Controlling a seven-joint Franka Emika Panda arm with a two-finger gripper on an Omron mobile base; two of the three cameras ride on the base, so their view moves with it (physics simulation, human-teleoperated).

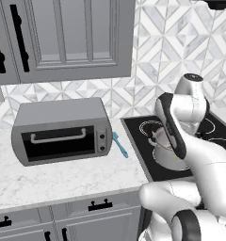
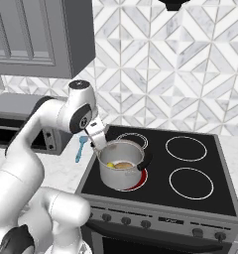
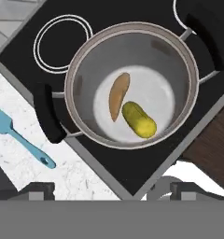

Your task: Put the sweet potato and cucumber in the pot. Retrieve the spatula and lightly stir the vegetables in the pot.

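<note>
The steel pot [image 3: 86, 53] stands on the front-left burner, and both vegetables lie on its floor. The orange-brown sweet potato [image 3: 118, 95] touches the yellow-green cucumber [image 3: 138, 119] at one end. From the right base view they show inside the pot [image 2: 118, 181] as the cucumber [image 2: 111, 164] and the sweet potato [image 2: 124, 164]. My gripper [image 3: 114, 190] hangs open above the pot's left side [image 2: 98, 141], holding nothing. The light-blue spatula [image 3: 20, 140] lies flat on the marble counter left of the stove [image 1: 119, 144] [image 2: 81, 148]. My arm hides most of the pot [image 1: 167, 155] in the left base view.
A grey toaster oven [image 1: 63, 132] sits on the counter left of the spatula. The black cooktop [image 2: 190, 168] has three free burners behind and to the right of the pot. Wall cabinets [image 1: 63, 37] hang above the counter.
</note>
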